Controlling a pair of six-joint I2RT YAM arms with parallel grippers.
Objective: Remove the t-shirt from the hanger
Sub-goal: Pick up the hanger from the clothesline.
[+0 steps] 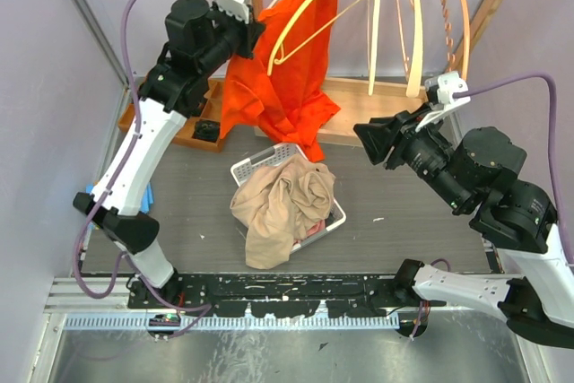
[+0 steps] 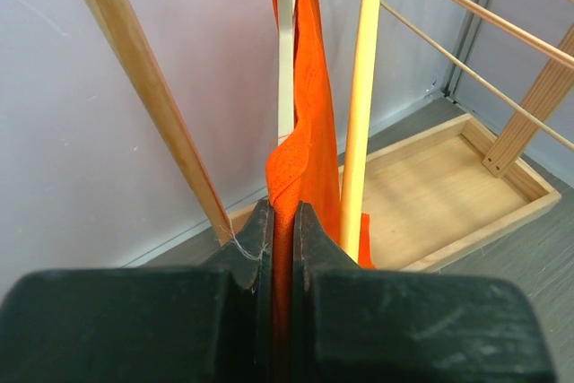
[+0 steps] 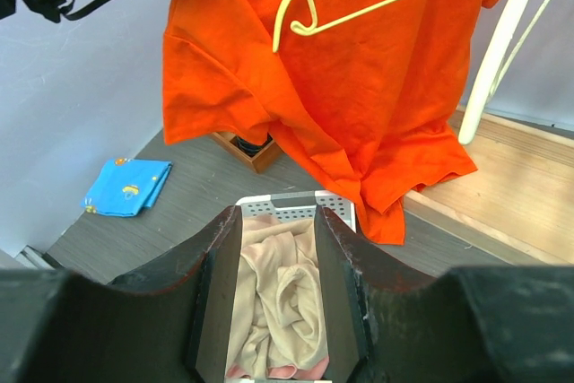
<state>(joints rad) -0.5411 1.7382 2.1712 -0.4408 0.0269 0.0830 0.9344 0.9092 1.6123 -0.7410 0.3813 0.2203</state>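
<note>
An orange t-shirt (image 1: 291, 73) hangs on a cream hanger (image 1: 325, 8) on the wooden rack; its right shoulder is still over the hanger. My left gripper (image 1: 256, 29) is high at the shirt's upper left, shut on a fold of it (image 2: 300, 159). In the right wrist view the t-shirt (image 3: 359, 87) and a bare pale yellow hanger (image 3: 386, 2) fill the top. My right gripper (image 1: 368, 143) is open and empty (image 3: 276, 289), held in the air right of the shirt's hem, above the basket.
A white basket (image 1: 247, 170) with beige clothes (image 1: 282, 208) sits mid-table. More bare hangers (image 1: 413, 33) hang on the rack over its wooden tray (image 1: 377, 100). A small wooden box (image 1: 204, 130) and a blue cloth (image 3: 127, 186) lie at the left.
</note>
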